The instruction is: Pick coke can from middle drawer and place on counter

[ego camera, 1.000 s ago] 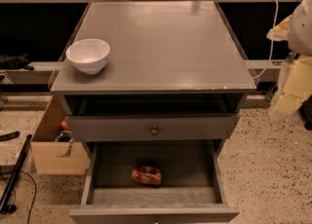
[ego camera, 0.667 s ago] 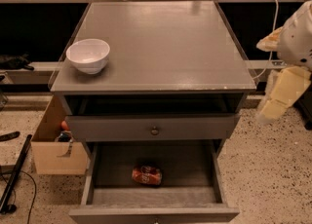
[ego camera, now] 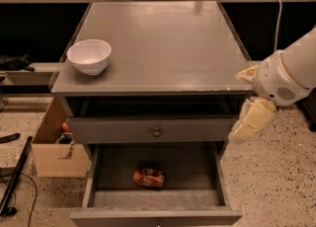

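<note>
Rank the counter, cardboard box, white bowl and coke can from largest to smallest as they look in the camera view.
counter
cardboard box, partly hidden
white bowl
coke can, lying in the open middle drawer
The end effector hangs just above the level of the counter's front right corner.

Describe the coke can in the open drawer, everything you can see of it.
The coke can is small and red with white lettering. It looks like metal and seems dented. It lies on its side near the middle of the dark floor of the open middle drawer, clear of the walls. Only the drawer floor touches it. The gripper hangs to the right of the cabinet, above drawer level and well away from the can.
</note>
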`<action>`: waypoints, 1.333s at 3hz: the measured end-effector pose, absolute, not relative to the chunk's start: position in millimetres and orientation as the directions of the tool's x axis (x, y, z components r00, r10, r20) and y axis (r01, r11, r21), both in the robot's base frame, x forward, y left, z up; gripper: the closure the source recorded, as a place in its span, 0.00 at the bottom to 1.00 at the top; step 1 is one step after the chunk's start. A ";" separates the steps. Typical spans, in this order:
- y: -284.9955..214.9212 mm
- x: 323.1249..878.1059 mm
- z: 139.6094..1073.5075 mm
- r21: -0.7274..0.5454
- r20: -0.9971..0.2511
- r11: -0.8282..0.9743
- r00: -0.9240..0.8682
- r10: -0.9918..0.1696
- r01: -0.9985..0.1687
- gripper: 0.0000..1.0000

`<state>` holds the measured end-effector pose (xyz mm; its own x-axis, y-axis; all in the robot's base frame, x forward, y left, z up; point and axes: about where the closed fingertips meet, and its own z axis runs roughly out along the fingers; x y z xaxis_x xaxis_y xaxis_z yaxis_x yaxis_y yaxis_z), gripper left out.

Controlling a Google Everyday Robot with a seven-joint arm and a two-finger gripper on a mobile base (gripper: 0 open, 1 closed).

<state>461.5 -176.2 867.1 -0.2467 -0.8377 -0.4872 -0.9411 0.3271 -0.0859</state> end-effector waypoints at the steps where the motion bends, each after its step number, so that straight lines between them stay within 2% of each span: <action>1: -176.2 461.5 867.0 -0.086 -0.487 0.327 -0.247 -0.838 -0.941 0.00; 4: -160.3 437.4 730.4 0.034 -0.604 0.411 -0.346 -0.718 -0.911 0.00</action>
